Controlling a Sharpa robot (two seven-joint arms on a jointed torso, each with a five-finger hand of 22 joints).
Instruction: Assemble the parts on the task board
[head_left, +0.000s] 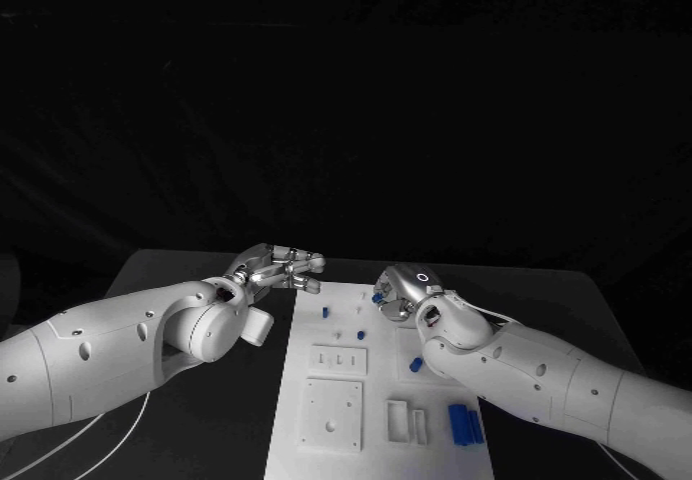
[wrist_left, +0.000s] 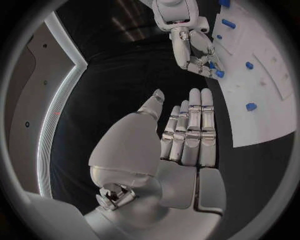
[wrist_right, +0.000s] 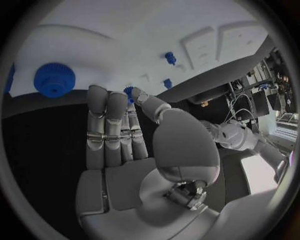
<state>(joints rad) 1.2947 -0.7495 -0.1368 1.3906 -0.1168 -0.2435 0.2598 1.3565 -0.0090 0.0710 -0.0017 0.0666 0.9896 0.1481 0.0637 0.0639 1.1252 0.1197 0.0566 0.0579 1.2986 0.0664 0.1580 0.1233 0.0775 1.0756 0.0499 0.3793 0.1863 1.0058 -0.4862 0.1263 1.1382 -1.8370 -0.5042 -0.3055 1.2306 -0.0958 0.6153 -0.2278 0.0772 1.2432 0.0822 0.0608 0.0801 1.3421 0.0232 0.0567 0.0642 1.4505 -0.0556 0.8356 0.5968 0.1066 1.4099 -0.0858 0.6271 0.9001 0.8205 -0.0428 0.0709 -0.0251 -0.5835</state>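
The white task board (head_left: 433, 455) lies in the middle of the black table. My right hand (head_left: 408, 287) hovers over its far right part and pinches a small blue toothed part (wrist_right: 129, 92) between thumb and fingertips; the same part (wrist_left: 219, 73) shows at those fingertips in the left wrist view. A larger blue gear (wrist_right: 54, 80) sits on the board (wrist_right: 125, 30) close by. My left hand (head_left: 280, 266) hangs off the board's far left corner, fingers (wrist_left: 194, 125) straight and apart from the thumb, holding nothing. Small blue pegs (head_left: 358, 333) stand along the board's middle.
White plates (head_left: 333, 412) with holes lie on the board's near half, with a white slotted piece (head_left: 407, 420) beside them. Blue bars (head_left: 464, 423) rest at the near right corner. Black table (head_left: 216, 420) lies bare to the left of the board.
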